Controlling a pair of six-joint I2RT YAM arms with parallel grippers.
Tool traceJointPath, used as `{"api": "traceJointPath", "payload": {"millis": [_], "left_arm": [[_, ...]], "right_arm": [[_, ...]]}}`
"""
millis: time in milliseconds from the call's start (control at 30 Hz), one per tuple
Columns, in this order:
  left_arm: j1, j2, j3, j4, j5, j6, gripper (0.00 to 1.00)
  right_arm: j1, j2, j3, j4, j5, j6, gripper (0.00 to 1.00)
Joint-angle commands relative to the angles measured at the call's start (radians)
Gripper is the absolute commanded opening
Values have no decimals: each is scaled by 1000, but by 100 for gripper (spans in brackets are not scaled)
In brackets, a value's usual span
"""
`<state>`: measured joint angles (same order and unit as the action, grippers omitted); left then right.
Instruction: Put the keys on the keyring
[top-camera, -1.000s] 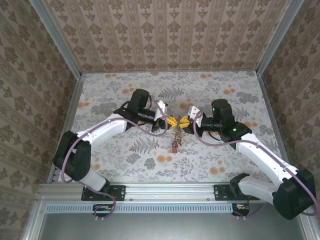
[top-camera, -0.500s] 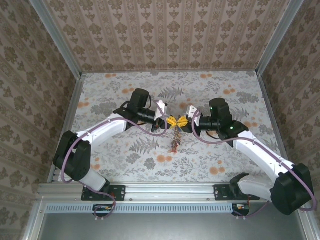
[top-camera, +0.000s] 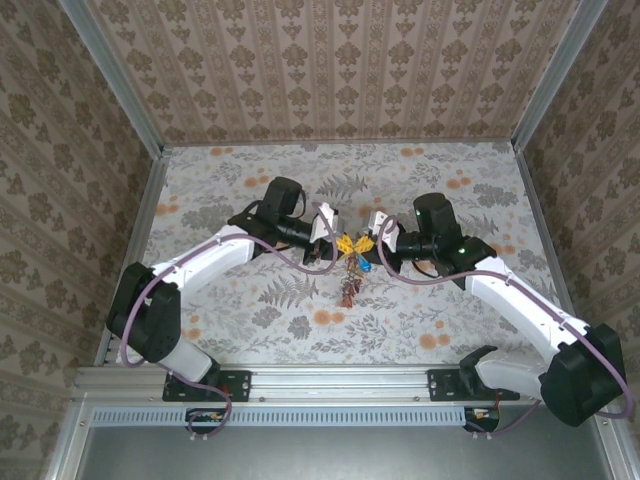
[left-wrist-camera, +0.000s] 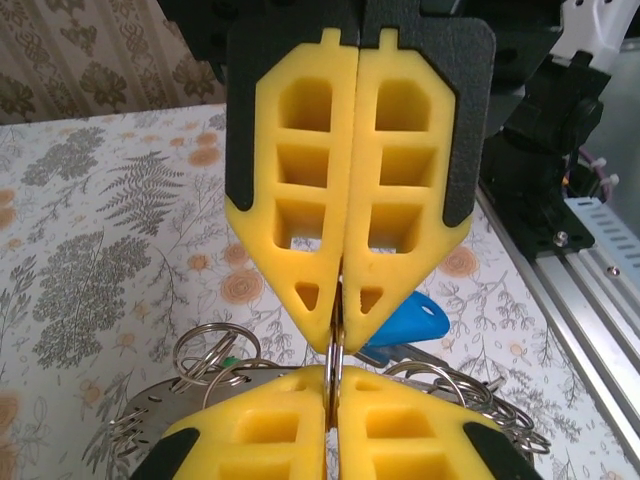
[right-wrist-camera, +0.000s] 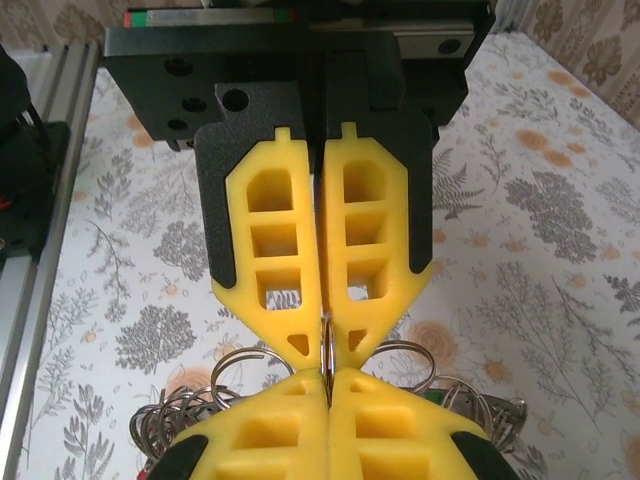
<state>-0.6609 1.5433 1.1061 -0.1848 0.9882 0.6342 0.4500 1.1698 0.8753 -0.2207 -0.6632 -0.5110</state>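
Observation:
Tip to tip above the middle of the table, my left gripper (top-camera: 341, 243) and right gripper (top-camera: 368, 243) are both shut on the thin wire of the keyring (top-camera: 353, 250). In the left wrist view my left gripper (left-wrist-camera: 334, 382) pinches the keyring wire (left-wrist-camera: 338, 352) edge-on from below. The right gripper (left-wrist-camera: 341, 335) pinches the same wire from above. In the right wrist view my right gripper (right-wrist-camera: 327, 376) and the left gripper (right-wrist-camera: 325, 345) clamp the keyring wire (right-wrist-camera: 325, 352) the same way. A blue-headed key (left-wrist-camera: 408, 324) hangs just below the fingers. The other keys (top-camera: 348, 287) dangle in a bunch below.
Several small silver split rings (left-wrist-camera: 208, 352) and more of them (right-wrist-camera: 395, 352) hang around the fingers. The floral tabletop (top-camera: 250, 310) lies under the bunch. Patterned walls close in the back and sides, and a metal rail (top-camera: 340, 380) runs along the near edge.
My right gripper has slid left up to the left gripper and shut on the ring wire. A blue key now shows under the fingers. The left arm has hardly moved.

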Motion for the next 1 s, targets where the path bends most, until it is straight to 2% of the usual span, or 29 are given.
{"api": "traceJointPath", "payload": {"millis": [0,133,267,333,467,600,733,967], "left_arm": [[-13,-7,60,-139,-55,107,10],[-38,12,93,-213,-99,161,11],[-55,18,103,-212,-114,164,11],[-57,17,105,-202,-97,158,1],[-55,16,97,-183,-93,141,0],[-26,-11,42,-67,-31,62,0],[7,-44,-22,97,64,-43,0],[26,-46,-47,202,160,-112,0]], "right_arm": [[23,8,70,-104,61,-70,0],[50,30,111,-161,99,-88,0],[70,41,131,-176,114,-92,0],[72,37,129,-165,107,-87,0],[69,8,88,-112,102,-77,2],[40,-15,29,-66,91,-63,10],[-8,-19,-36,13,19,-2,16],[-19,4,-85,96,-26,38,16]]}}
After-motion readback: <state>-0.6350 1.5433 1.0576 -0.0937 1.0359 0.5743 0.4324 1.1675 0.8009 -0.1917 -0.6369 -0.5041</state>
